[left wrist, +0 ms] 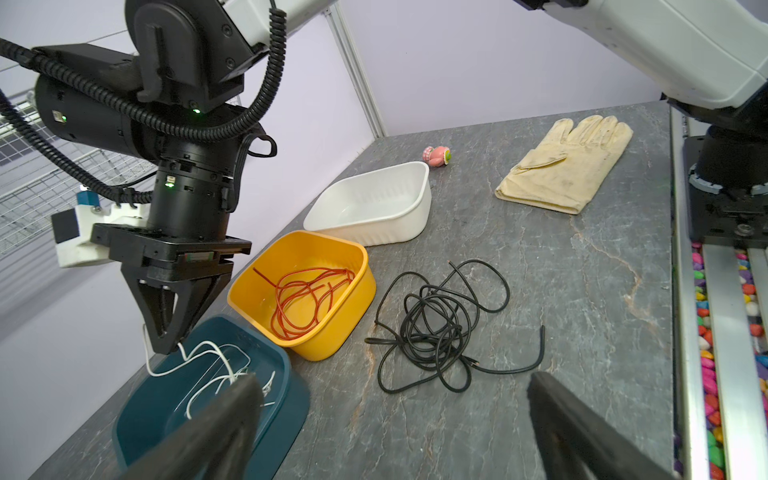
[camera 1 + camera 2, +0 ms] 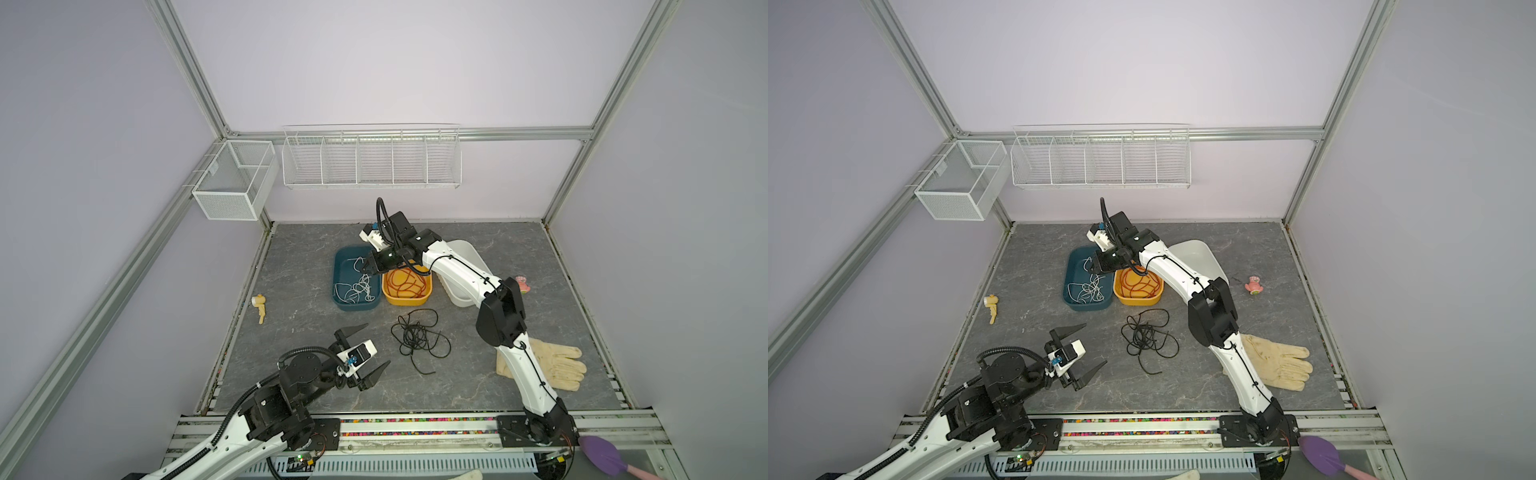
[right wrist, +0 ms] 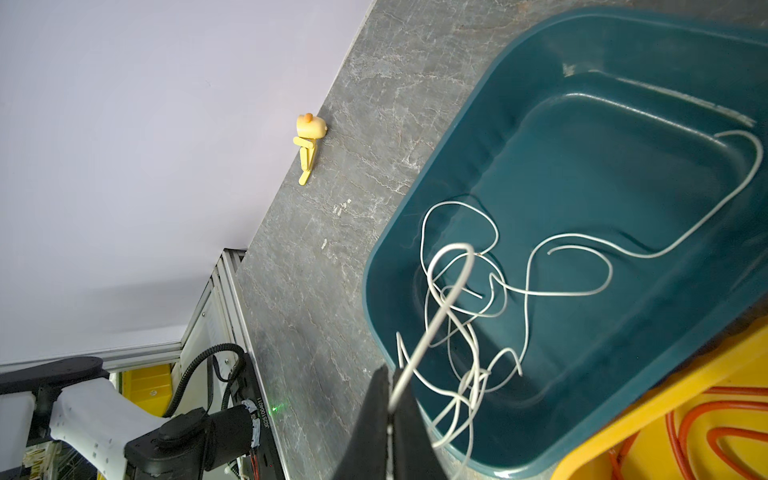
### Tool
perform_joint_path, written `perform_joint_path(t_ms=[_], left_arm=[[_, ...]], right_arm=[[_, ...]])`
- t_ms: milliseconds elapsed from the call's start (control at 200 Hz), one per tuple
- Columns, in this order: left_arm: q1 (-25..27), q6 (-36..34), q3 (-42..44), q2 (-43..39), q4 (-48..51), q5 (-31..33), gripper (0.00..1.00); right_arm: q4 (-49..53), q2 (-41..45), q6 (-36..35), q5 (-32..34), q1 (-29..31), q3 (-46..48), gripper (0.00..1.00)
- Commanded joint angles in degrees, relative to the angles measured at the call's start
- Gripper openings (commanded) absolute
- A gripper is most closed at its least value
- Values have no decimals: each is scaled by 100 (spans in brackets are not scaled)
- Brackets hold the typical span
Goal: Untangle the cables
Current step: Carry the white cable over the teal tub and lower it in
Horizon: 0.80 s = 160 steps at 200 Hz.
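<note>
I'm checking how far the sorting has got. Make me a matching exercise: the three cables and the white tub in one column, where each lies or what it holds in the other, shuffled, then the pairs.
Column one:
1. white cable
2. red-orange cable
3. black cable
4. white tub

Column two:
A. loose on the tabletop, in no tub
B. in the teal tub, one strand pinched by the shut right gripper
C. holds nothing
D. coiled in the yellow tub

Pairs: 1-B, 2-D, 3-A, 4-C.
</note>
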<state>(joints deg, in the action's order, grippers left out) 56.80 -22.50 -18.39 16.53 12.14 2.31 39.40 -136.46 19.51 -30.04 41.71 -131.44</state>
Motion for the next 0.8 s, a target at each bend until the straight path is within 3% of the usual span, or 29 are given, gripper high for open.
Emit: perform_joint_path(t_ms=[0,240,555,795], left_arm=[[27,325,81,32,-200,521,99],[17,1108,109,189,-368,1378,99],[7,1650,-1,482,-320,1802,99],[-45,1768,-49,681,-271,1775,99]], right_arm=[[-193,-142,88,-84,-40,-218,7],[-224,-417,220,-21,-39,-339,7],[-263,-683,374,253,-30,-326,7],[-197,-911,382,445,-31,-406,8]])
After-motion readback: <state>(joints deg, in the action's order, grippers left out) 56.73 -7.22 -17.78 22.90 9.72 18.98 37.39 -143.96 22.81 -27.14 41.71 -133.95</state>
